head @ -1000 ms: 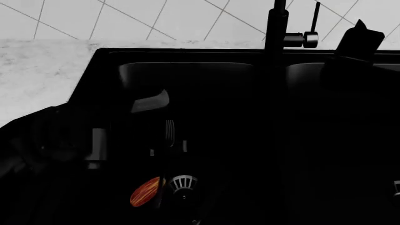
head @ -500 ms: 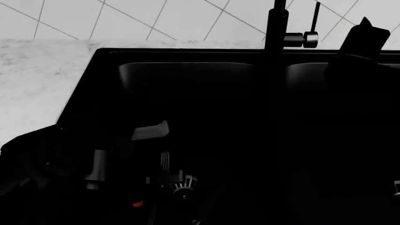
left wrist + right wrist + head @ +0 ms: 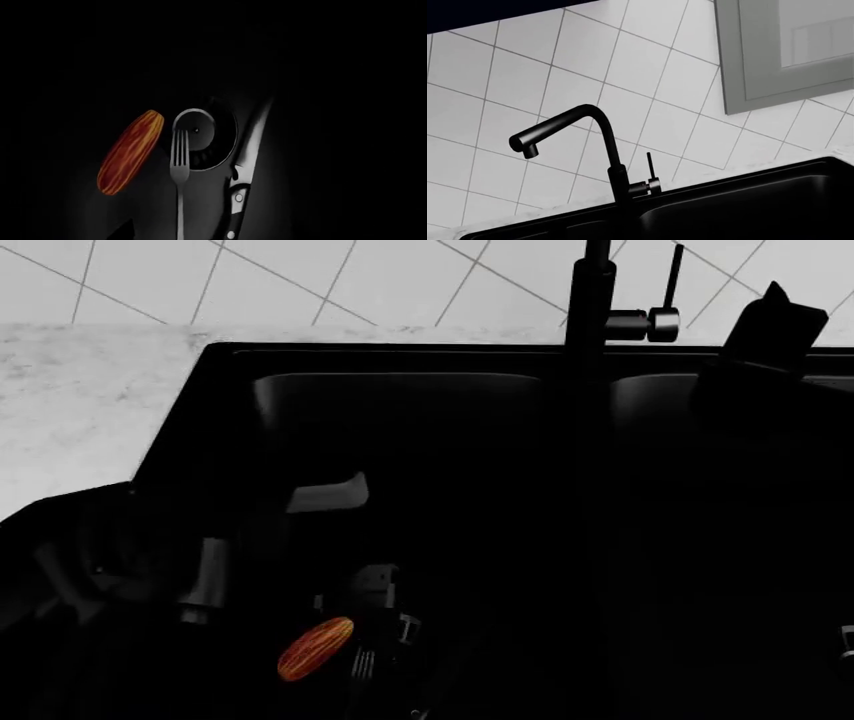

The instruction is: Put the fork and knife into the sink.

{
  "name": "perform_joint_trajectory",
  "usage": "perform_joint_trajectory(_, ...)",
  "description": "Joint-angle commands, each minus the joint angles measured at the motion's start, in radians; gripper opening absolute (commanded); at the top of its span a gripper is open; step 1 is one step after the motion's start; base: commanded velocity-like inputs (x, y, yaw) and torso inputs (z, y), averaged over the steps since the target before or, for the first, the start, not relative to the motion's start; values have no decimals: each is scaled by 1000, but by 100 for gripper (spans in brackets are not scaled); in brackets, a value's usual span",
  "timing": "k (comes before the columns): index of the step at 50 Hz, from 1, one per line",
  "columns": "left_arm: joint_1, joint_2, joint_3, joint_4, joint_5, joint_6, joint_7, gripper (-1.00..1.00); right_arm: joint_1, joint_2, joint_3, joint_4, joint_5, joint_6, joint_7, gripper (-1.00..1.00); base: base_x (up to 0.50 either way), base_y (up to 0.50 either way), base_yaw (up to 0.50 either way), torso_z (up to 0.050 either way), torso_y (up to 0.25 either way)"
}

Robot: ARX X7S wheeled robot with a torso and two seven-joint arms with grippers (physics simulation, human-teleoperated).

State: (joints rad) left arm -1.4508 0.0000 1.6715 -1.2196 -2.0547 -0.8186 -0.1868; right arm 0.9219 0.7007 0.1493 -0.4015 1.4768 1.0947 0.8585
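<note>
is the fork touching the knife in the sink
Apart. The left wrist view shows a dark strip of basin floor between the fork and the knife along their whole visible length. The head view is too dark to confirm.

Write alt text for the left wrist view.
A silver fork lies partly over the round silver drain of a dark sink basin, tines toward the drain. A knife lies beside it, and an orange-red streaked oval object on the other side.

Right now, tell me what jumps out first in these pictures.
The orange-red streaked oval object glows against the black sink, lying beside the round silver drain. In the left wrist view, the fork points its tines at the drain, with the knife alongside. The tall black faucet stands against white tiles.
</note>
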Motion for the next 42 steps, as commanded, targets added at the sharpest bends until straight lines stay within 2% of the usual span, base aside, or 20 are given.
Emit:
perform_joint_trajectory(1, -103, 0, 4, 34, 134, 60, 45, 100, 0, -9, 5, -8, -10, 2, -7, 100, 0, 0, 0, 0, 0)
perform_joint_trajectory(3, -145, 0, 17, 76, 205, 105, 55, 100, 3, -11, 1, -7, -14, -1, -12, 100, 0, 0, 0, 0, 0)
perform_joint_trajectory(5, -186, -5, 7, 93, 208, 114, 58, 100, 5, -12, 0, -7, -12, -1, -11, 100, 0, 0, 0, 0, 0)
perform_joint_trajectory(7, -248, -89, -24, 253, 209, 162, -17, 100, 6, -12, -1, -8, -11, -2, -11, 100, 0, 0, 0, 0, 0)
perform_joint_trajectory(9, -286, -139, -36, 344, 219, 186, -56, 100, 8, -12, -2, -7, -10, -2, -11, 100, 0, 0, 0, 0, 0)
perform_joint_trajectory(10, -304, -166, -66, 376, 184, 180, -75, 100, 10, -12, -4, -6, -10, -2, -11, 100, 0, 0, 0, 0, 0)
perform_joint_trajectory(20, -461, -366, -142, 626, 182, 224, -203, 100, 43, -7, -18, 5, 6, 8, 8, 100, 0, 0, 0, 0, 0)
perform_joint_trajectory(28, -504, -505, -177, 802, 191, 261, -320, 100, 53, -3, -24, 4, 15, 12, 12, 100, 0, 0, 0, 0, 0)
perform_joint_trajectory(42, -545, -716, -238, 1106, 208, 300, -422, 100, 49, 8, -21, -4, 19, 6, 13, 100, 0, 0, 0, 0, 0)
